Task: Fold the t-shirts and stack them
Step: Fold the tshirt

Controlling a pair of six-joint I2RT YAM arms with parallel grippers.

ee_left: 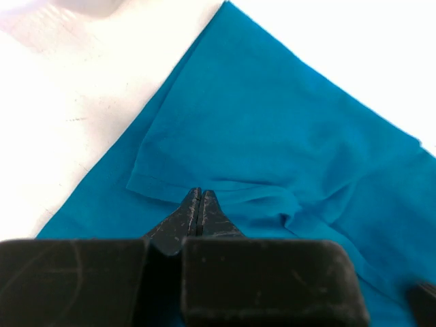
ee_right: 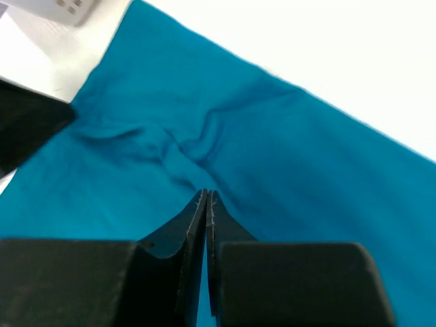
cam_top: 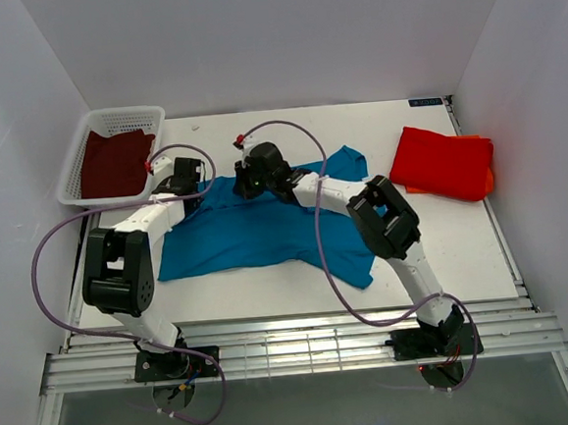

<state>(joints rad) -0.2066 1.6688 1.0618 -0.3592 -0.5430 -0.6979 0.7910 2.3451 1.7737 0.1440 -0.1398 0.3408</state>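
Observation:
The teal-blue t-shirt (cam_top: 256,229) lies spread on the table's middle. My left gripper (cam_top: 189,177) is shut at its upper left, with its fingertips (ee_left: 199,195) empty just above the shirt (ee_left: 272,129). My right gripper (cam_top: 254,173) is shut at the shirt's top edge, its tips (ee_right: 206,195) closed on nothing, above the shirt (ee_right: 272,157). The bright red-orange t-shirt (cam_top: 442,163) lies folded at the right. The dark maroon t-shirt (cam_top: 115,163) lies in the basket.
A white mesh basket (cam_top: 82,140) stands at the table's far left corner, close beside my left gripper. White walls enclose the table on three sides. Purple cables loop off both arms, the right one over the shirt's near edge.

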